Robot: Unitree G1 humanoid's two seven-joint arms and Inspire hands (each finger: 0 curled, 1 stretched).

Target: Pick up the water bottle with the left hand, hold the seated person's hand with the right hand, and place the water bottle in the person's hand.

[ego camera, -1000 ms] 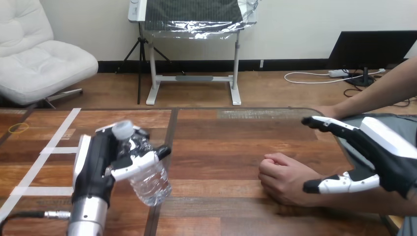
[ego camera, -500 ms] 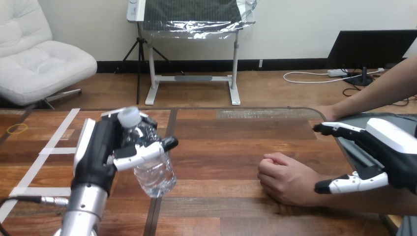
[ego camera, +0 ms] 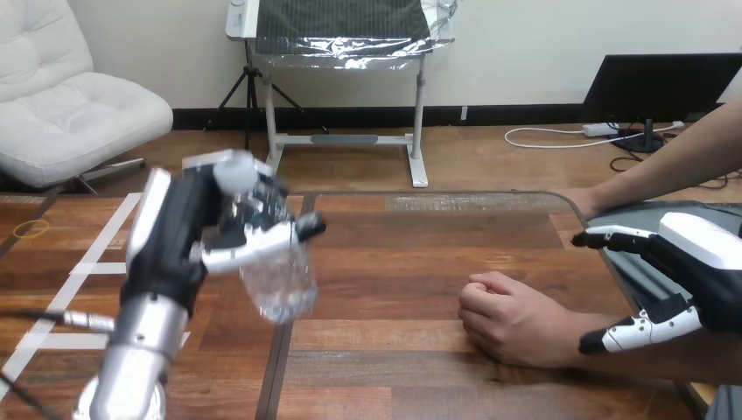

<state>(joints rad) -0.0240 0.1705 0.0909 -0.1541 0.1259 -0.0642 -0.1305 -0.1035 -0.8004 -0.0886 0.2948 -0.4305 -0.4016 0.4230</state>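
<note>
Above table (ego camera: 394, 254), my left hand (ego camera: 175, 236) curls round water bottle (ego camera: 280, 284) mid-body; probably light, crushable, so grip gently. Right hand (ego camera: 700, 271) spread, empty.

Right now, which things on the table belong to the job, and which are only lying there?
Belong to the job:
water bottle, gripped in the left hand
person's hand, a fist resting on the table
right hand, open beside the person's wrist

Only lying there:
white tape strips
small yellow ring near the left edge
</note>
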